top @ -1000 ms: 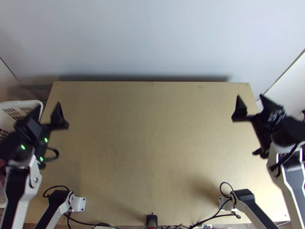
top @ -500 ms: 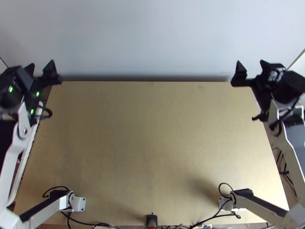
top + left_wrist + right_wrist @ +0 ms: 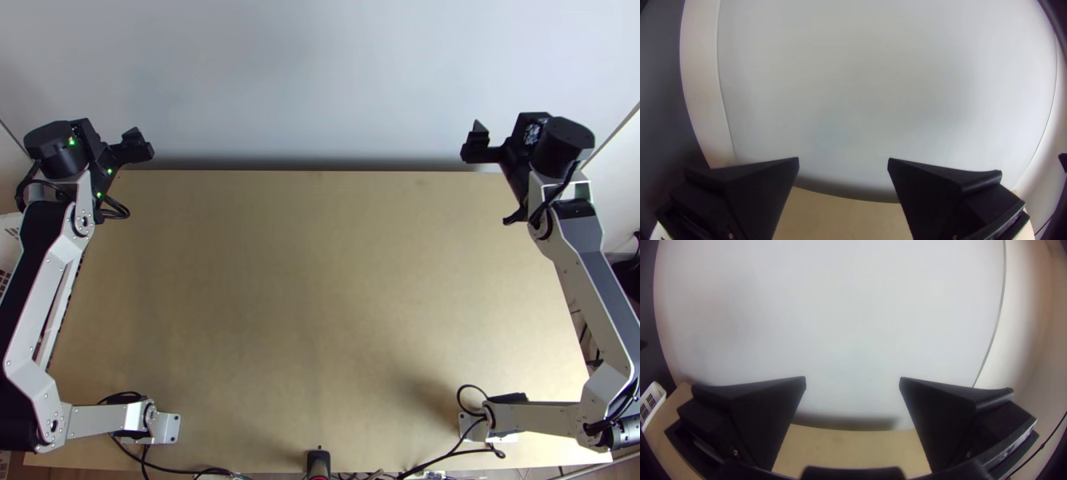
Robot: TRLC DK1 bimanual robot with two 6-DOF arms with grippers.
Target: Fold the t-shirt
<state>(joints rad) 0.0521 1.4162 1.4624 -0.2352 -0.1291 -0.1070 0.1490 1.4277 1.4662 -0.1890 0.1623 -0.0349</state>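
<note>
T-shirt: you cannot tell from these views where it lies. Your left gripper [image 3: 110,130] is up by the far left corner of the light wooden table [image 3: 320,304], its fingers spread wide. In the left wrist view, you see the two flat black fingers [image 3: 762,191] well apart, with pale wall [image 3: 853,89] and a strip of tabletop showing through the gap. It is released, its grip unloaded. Your right gripper [image 3: 504,128] is by the far right corner, well apart from the left one. In the right wrist view, you have its fingers parted widely too, wall and tabletop between them, so that pincer is released as well. Beside the table on your left, partly behind the left arm [image 3: 52,296], you have a white basket [image 3: 10,248]. Black cables [image 3: 172,466] run along the near edge.
</note>
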